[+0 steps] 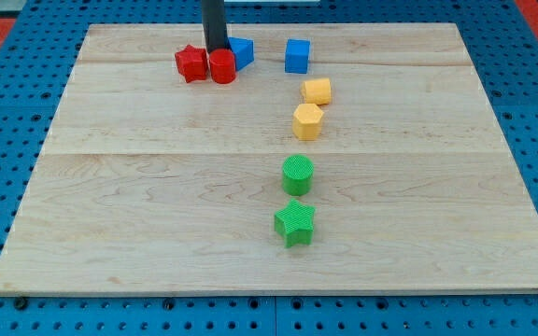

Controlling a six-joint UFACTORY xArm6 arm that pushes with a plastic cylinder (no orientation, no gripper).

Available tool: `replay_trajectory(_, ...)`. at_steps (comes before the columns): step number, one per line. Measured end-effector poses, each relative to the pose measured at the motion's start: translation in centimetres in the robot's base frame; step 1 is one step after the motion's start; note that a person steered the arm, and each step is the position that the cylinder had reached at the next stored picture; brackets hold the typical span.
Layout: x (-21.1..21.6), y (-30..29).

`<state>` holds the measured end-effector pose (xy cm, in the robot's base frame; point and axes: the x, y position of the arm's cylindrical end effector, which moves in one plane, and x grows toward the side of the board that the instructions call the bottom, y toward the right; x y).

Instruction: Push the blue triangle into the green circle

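The blue triangle (242, 52) lies near the view's top, left of centre, partly hidden by my rod. The green circle (298, 175) sits lower, just right of centre. My tip (216, 50) stands at the triangle's left edge, touching or nearly so, just behind the red circle (222, 67). The rod rises out of the view's top.
A red star (191, 63) touches the red circle's left side. A blue cube (297, 56) sits right of the triangle. Two yellow blocks (317, 91) (307, 120) lie between the cube and the green circle. A green star (295, 223) lies below the circle.
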<state>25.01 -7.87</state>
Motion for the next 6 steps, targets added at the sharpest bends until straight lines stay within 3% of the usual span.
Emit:
replay_trajectory(2,-2.3,-1.5)
replay_trajectory(3,-1.7,3.8)
replay_trajectory(4,7.8,5.1)
replay_trajectory(5,11.8,6.2)
replay_trajectory(6,9.4,2.5)
